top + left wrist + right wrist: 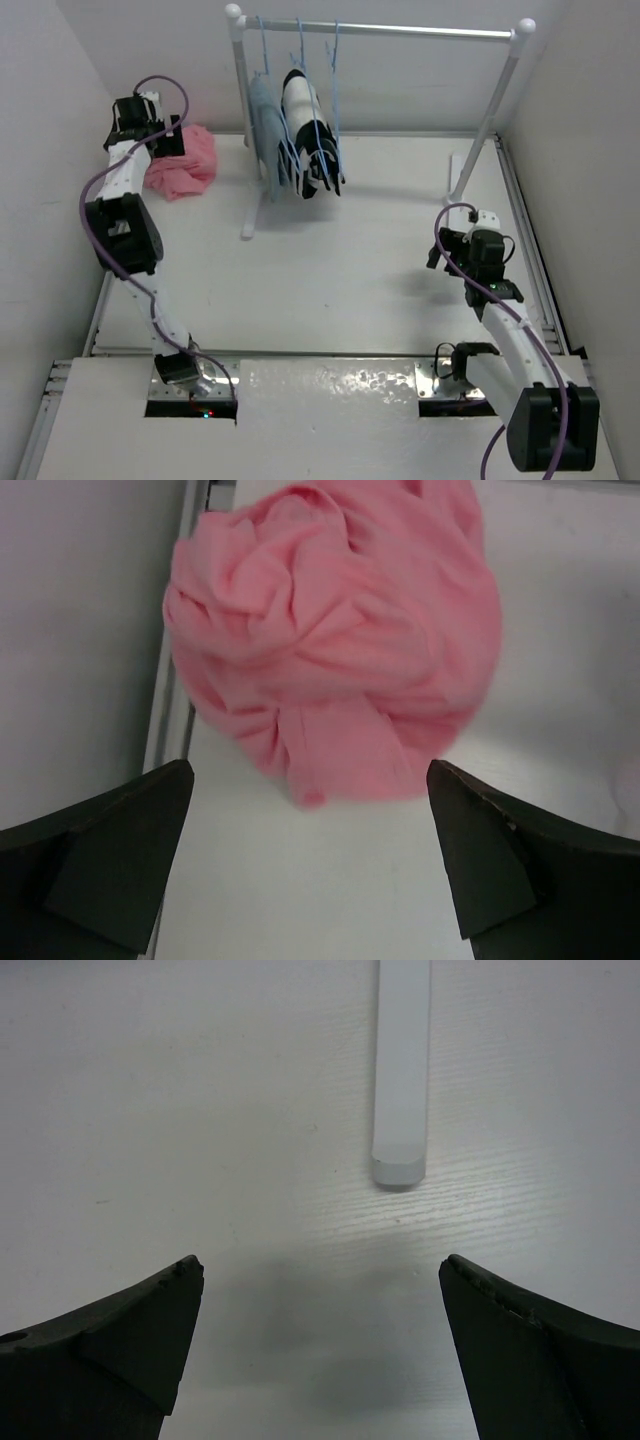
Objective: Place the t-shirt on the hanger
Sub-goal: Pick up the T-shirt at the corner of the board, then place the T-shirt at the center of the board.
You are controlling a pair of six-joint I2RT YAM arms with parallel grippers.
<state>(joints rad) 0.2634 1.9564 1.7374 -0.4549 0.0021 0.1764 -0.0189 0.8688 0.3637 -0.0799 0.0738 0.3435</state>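
Left pincer (310,825) gapes wide, crumpled t-shirt (335,630) lying just ahead of it on the table (560,610); right pincer (320,1320) spread wide too.

The wall (80,630) hems the t-shirt (340,640) leftward; the rack foot (400,1070) fronts the right hand (320,1265).

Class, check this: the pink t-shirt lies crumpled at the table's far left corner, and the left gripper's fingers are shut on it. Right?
No. The left wrist view shows the left gripper open, its fingers wide apart with the t-shirt not gripped. It does lie crumpled at the far left corner.
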